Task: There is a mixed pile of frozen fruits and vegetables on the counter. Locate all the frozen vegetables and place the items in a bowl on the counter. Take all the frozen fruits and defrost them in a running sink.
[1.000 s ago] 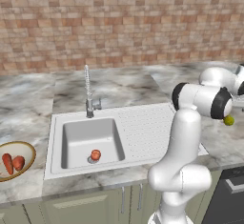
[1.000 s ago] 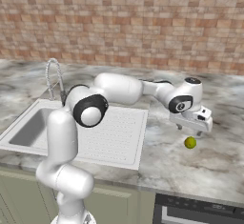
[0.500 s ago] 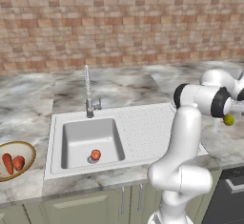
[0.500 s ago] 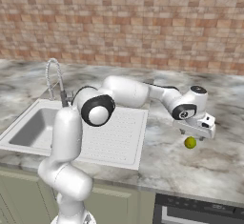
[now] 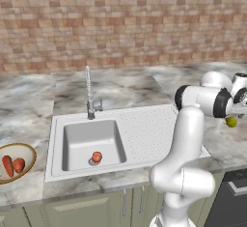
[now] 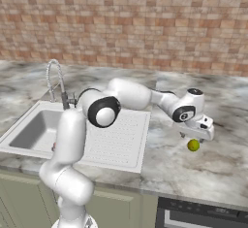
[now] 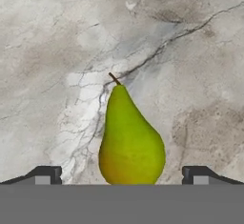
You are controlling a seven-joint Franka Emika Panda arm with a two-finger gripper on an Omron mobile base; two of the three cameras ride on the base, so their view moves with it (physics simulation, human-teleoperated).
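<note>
One yellow-green pear point(image 7: 131, 137) on marbled counter point(image 7: 57, 51), open end effector point(image 7: 121, 175) above

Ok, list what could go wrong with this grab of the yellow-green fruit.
1. The pear lies loose on the marbled counter between the open fingers; rounded, it may roll or squirt out as they close.
2. The arm is stretched far right, and the sink is well away: a weak grip might drop it on the carry.

Two base views look forward and down from behind, sharing the sink point(image 5: 91, 141); the hand view looks closely down at the bench point(image 7: 57, 51).
</note>
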